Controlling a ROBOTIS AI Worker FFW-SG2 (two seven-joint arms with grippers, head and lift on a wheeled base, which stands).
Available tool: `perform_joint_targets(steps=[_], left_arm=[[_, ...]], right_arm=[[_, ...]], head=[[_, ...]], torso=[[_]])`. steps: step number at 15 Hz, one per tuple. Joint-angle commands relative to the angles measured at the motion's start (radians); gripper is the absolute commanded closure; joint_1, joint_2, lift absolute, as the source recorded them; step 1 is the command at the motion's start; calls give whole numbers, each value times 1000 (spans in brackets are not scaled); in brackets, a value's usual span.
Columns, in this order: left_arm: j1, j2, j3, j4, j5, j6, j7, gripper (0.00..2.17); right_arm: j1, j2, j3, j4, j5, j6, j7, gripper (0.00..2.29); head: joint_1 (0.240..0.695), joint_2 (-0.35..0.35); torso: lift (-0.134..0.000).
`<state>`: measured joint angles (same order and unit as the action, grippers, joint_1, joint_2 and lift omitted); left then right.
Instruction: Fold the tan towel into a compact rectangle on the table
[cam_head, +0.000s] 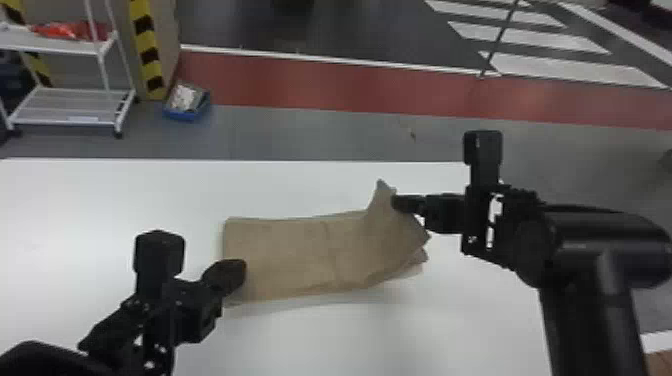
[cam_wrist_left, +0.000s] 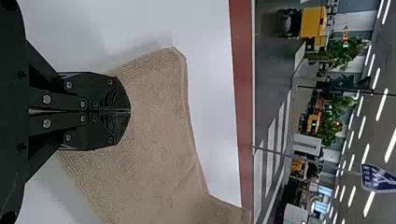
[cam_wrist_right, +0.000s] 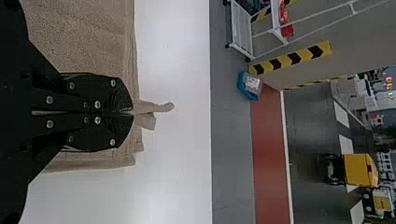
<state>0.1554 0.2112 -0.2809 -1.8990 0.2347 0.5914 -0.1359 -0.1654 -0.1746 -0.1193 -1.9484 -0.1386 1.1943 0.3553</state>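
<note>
My right gripper (cam_head: 397, 201) clamped on raised part of tan towel (cam_head: 295, 250). Left gripper (cam_head: 239, 272), fingers together, at towel's left end. Table (cam_head: 100, 200) surface between towel and far edge.

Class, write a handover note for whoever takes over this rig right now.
Right hand: shut on the tan towel's raised far-right part.
Left hand: shut at the towel's near-left corner; whether it pinches cloth, I can't tell.
Done: towel lies in a layered strip on the white table.
Left: probably fold the right end across, then square up a compact rectangle.
</note>
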Motion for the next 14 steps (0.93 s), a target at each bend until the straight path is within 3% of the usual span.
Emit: perform_joint_targets(steps=[1, 5, 7, 9, 10, 12, 14], left_arm=[[-11, -6, -1, 15, 0, 0, -1, 1345], [-22, -3, 3, 34, 3, 0, -1, 1345], [-25, -1, 5, 35, 5, 0, -1, 1345], [-25, -1, 15, 41, 6, -3, -8, 1345], [-30, -4, 15, 52, 6, -6, -8, 1345], [-46, -9, 3, 77, 6, -9, -8, 1345], [-66, -15, -27, 93, 5, -12, -1, 1345]], right_arm=[[1, 23, 0, -10, -39, -51, 21, 1173], [-32, 86, -11, -33, -154, -137, 77, 1173], [-26, 99, -16, -35, -164, -173, 126, 1173], [15, 87, -60, -35, -180, -256, 163, 1173], [34, 75, -126, -27, -245, -302, 180, 1173], [38, 38, -204, 3, -332, -308, 211, 1173], [47, 17, -218, 2, -348, -308, 218, 1173]], head=[[695, -194], [695, -141], [695, -109], [695, -86], [695, -84], [695, -105], [695, -140]], torso=[[-124], [-124], [-124], [-124], [-124], [-124], [-124]])
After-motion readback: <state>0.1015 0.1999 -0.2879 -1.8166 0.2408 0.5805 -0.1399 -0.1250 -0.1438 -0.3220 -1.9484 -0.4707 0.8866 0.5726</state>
